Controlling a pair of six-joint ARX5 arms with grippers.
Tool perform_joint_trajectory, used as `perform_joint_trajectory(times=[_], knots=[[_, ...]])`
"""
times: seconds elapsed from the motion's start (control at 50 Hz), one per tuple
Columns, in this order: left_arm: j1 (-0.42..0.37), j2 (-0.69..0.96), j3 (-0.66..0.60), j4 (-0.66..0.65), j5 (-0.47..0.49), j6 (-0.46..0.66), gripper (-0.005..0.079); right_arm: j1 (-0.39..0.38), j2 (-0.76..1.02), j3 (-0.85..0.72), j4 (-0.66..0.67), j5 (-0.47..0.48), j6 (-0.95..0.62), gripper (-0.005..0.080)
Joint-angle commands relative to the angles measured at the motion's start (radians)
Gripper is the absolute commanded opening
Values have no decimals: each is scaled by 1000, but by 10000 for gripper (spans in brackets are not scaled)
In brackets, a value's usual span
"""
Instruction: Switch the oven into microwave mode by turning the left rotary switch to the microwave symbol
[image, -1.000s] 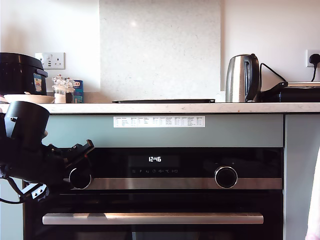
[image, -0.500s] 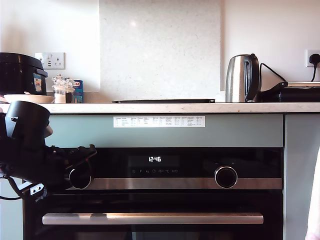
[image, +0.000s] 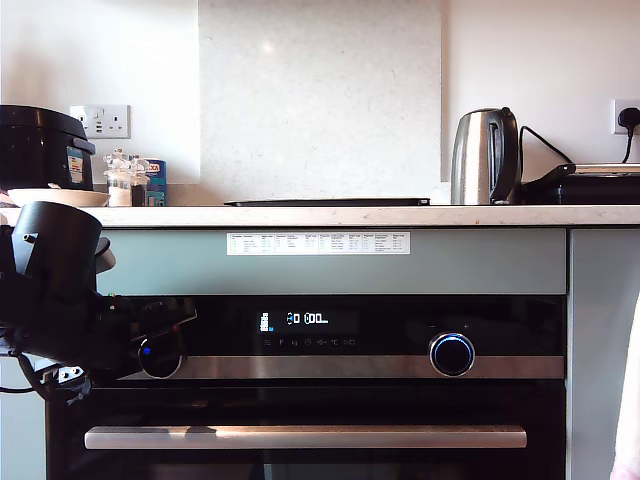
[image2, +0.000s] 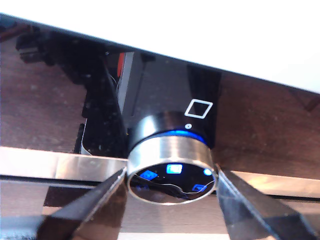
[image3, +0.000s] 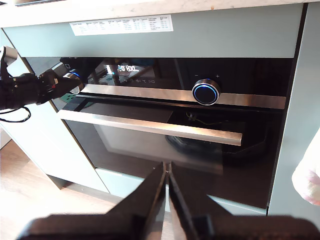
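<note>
At the exterior view's left, my first gripper (image: 163, 345) is clamped on the oven's rotary knob (image2: 172, 162), a dark finger (image2: 92, 207) pressed against each side of its steel rim. A blue ring is lit around the knob's base, and a small white square symbol (image2: 198, 108) is printed on the black glass just beyond it. The knob's axis is directed straight out from the panel, toward the gripper. The oven (image: 330, 400) is built in under the pale worktop (image: 350, 215), its front turned to the exterior camera and its long axis run level across the view, as is its steel bar handle (image: 305, 436). The display (image: 305, 318) is lit, and the second knob (image: 452, 353) glows blue. My second gripper (image3: 166, 195) is held well back from the oven, its fingers closed together on nothing. A steel kettle (image: 484, 157) is seen on the worktop
</note>
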Motion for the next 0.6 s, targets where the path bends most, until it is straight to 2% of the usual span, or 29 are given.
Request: perform_joint_trajectory(times=[0.0, 0.24, 0.58], knots=[[26, 29, 58, 28, -29, 49, 339, 1, 6, -5, 7, 0, 3, -12], [26, 29, 63, 31, -33, 138, 339, 1, 6, -5, 7, 0, 4, -12], [26, 29, 63, 31, -32, 152, 339, 1, 6, -5, 7, 0, 3, -12]])
